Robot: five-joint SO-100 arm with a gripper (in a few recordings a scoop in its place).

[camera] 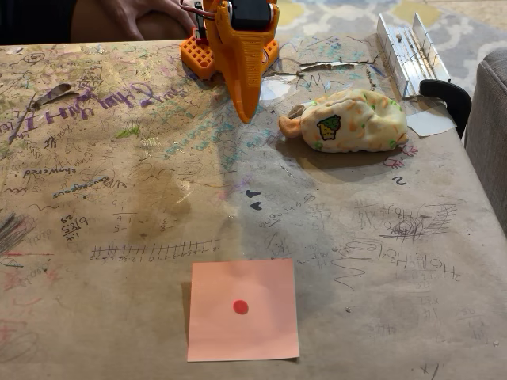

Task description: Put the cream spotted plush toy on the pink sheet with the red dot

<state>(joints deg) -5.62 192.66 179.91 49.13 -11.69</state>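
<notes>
The cream spotted plush toy (348, 120) lies on its side at the table's upper right, its square cartoon patch facing the camera. The pink sheet with the red dot (242, 309) lies flat near the front edge, centre, with nothing on it. My orange gripper (248, 116) hangs from the arm at the back centre, tip pointing down just above the table, left of the toy and apart from it. Its fingers look closed together to a point, with nothing between them.
A clear plastic rail (408, 49) and a black clamp (447, 93) sit at the back right, with a white paper scrap (430, 122) beside the toy. The brown paper table cover (119, 198) is covered in scribbles. A person's hand (139, 12) rests behind the table.
</notes>
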